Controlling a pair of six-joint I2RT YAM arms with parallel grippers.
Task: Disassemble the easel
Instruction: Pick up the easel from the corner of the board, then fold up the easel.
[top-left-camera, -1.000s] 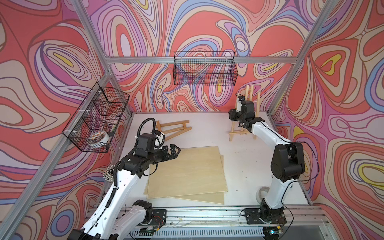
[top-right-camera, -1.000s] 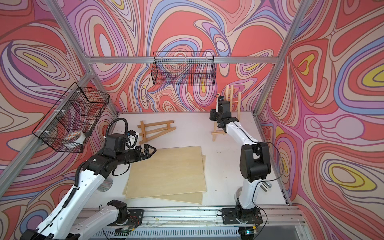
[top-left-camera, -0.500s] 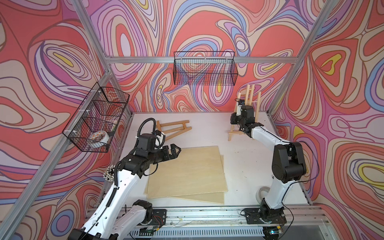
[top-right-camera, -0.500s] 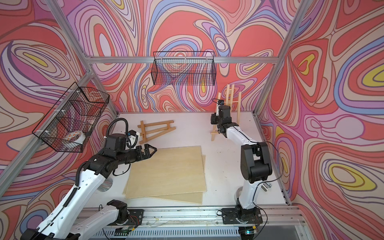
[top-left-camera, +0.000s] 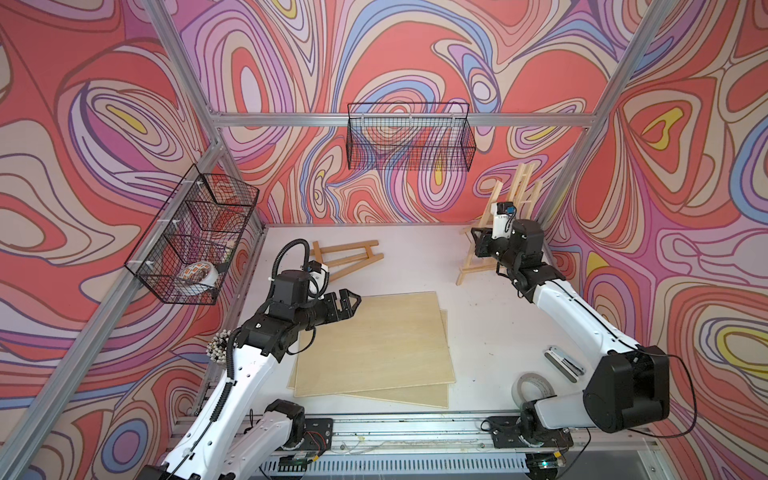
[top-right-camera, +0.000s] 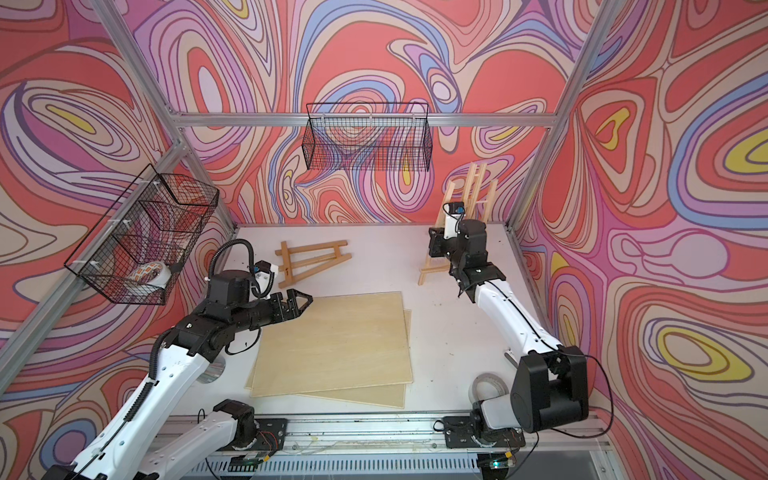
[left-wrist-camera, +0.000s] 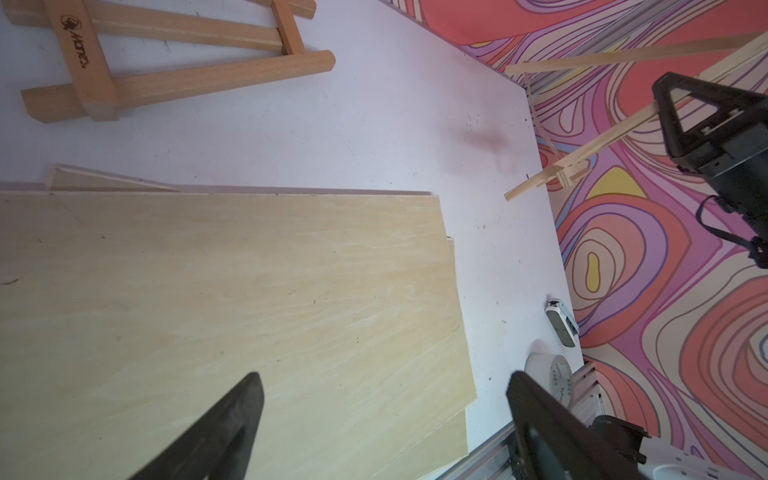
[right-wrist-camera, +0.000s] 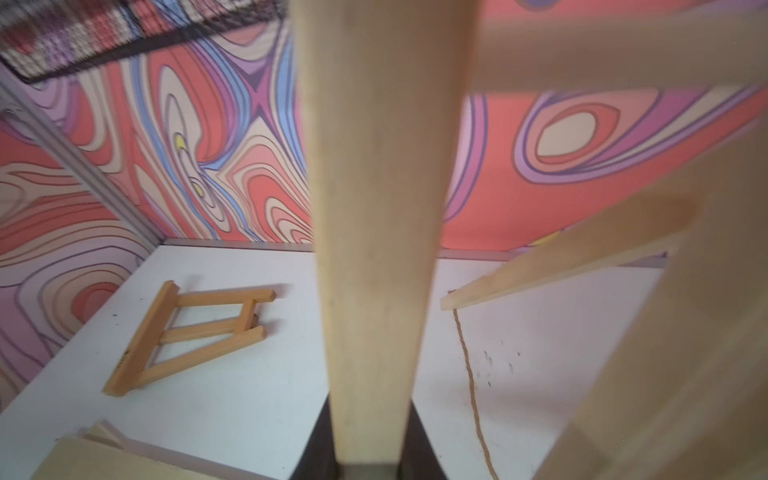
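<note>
Two arms, same build. Left arm (top-left-camera: 245, 374), lower left in both top views: white shells, black joint housings, black ribbed hose (top-left-camera: 286, 251) arching over wrist, thin black cable down forearm. Right arm (top-left-camera: 573, 311), right side: white forearm, bulky black elbow block (top-left-camera: 627, 390), loose black wire trailing behind. Each wrist: small white camera (top-left-camera: 500, 218), blue mark. Left gripper (top-left-camera: 352, 304): black; fingers (left-wrist-camera: 224, 428) tapered, triangular frames. Bases (top-left-camera: 291, 415): black.
</note>
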